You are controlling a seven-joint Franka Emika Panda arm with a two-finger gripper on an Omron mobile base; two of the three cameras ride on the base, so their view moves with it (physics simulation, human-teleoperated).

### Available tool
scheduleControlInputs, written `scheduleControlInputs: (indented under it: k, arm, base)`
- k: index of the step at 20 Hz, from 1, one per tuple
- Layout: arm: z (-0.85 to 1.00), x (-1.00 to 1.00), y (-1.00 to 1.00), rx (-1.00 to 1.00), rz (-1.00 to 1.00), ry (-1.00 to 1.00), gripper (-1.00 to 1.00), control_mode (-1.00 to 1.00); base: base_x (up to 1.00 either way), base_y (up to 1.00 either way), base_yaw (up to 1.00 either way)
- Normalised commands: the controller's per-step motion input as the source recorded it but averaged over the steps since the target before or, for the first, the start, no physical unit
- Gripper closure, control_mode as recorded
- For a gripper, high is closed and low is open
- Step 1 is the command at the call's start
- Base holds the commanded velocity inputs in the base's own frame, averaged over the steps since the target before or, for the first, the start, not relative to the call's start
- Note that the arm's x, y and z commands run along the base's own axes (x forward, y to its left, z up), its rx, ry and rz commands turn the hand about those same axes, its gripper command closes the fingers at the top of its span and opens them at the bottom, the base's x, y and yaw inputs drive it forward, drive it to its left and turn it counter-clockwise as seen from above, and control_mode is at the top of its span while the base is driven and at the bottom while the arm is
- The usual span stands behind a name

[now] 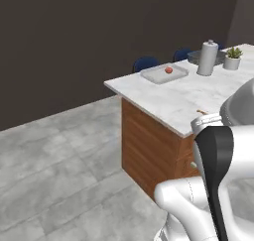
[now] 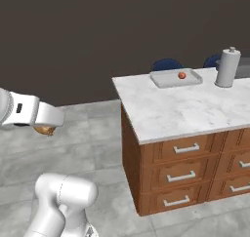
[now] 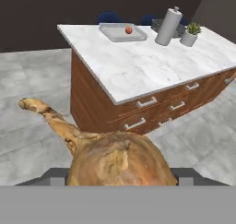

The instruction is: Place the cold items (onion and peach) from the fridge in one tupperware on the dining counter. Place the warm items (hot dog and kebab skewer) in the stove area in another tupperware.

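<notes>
Onion [image 3: 120, 161] large in hand view, clamped between gripper [image 3: 120, 174] jaws, stem trailing off to side. Counter [image 1: 173, 98] ahead, well apart. Tupperware [image 3: 120, 32] at far edge, peach [image 3: 128, 30] inside. Onion must travel forward, over counter, to that tub.

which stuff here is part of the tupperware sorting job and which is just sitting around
Part of the job:
- onion, held in the gripper
- peach, already in a tupperware
- tupperware on the dining counter

Just lying about:
- paper towel roll
- potted plant
- blue chairs behind the counter
</notes>
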Motion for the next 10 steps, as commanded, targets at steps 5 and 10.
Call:
scheduleControlInputs:
  k: [5,10]
  arm:
    - [0.00,0.00,0.00,0.00,0.00,0.00,1.00,1.00]
    - [0.00,0.00,0.00,0.00,0.00,0.00,1.00,1.00]
  base:
    - [0.61,1.00,-0.43]
    - [0.66,1.00,-0.43]
